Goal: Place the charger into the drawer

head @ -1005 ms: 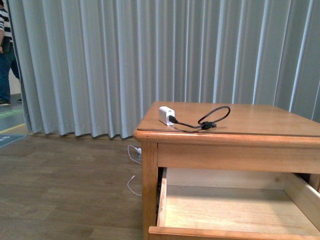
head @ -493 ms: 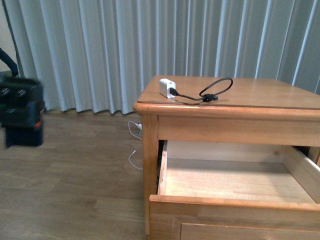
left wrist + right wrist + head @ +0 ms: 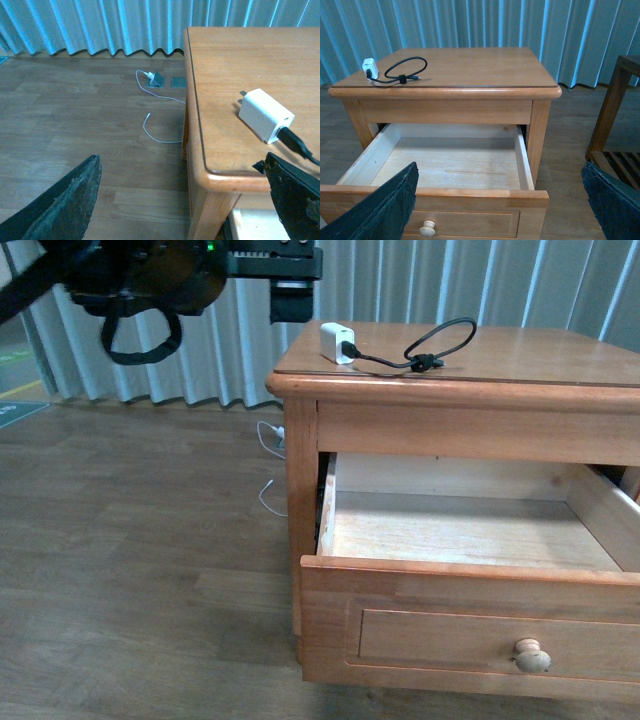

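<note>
The drawer [image 3: 470, 575] of the honey-brown cabinet [image 3: 300, 490] stands pulled well out toward the camera, its round pale knob [image 3: 531, 655] nearest and its pale bare-wood inside holding nothing. The right gripper [image 3: 499, 170] hangs in front of and above the open drawer, jaws spread wide, gripping and touching nothing. Above the drawer, on the cabinet top near its front left corner, lies the charger [image 3: 337, 342], a white cube whose looped black cable [image 3: 440, 345] trails toward the middle of the top. The left gripper [image 3: 182, 165] hovers at that same corner, just short of the charger, jaws wide apart and empty. On the wood floor beside the cabinet lies a thin white cord [image 3: 268, 495]. A pleated grey curtain [image 3: 450, 280] closes the background.
</note>
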Controlling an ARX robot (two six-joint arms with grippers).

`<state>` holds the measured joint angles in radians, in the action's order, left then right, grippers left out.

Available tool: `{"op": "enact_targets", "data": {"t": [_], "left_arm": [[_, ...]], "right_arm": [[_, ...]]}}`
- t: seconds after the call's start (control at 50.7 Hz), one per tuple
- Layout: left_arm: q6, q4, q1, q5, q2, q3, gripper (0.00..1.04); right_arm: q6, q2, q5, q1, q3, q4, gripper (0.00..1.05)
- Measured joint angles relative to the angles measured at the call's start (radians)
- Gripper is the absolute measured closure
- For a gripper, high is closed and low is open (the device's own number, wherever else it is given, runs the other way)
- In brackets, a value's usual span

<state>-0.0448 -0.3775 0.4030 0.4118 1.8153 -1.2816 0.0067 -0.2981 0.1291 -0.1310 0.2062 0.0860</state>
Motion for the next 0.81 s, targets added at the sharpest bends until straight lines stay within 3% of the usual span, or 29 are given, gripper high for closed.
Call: {"op": "enact_targets", "data": {"t": [0.473,0.808], "left_arm": [[-0.141,0.243,0.059,0.031,0.461,-0.623,0.06],[-0.135,0.376,0.066,0.05,0.654,-0.922,0.06]], "right_arm": [[0.0,0.0,0.0,0.0,0.0,0.0,0.08],[0.0,0.0,0.0,0.0,0.0,0.0,0.08]]}}
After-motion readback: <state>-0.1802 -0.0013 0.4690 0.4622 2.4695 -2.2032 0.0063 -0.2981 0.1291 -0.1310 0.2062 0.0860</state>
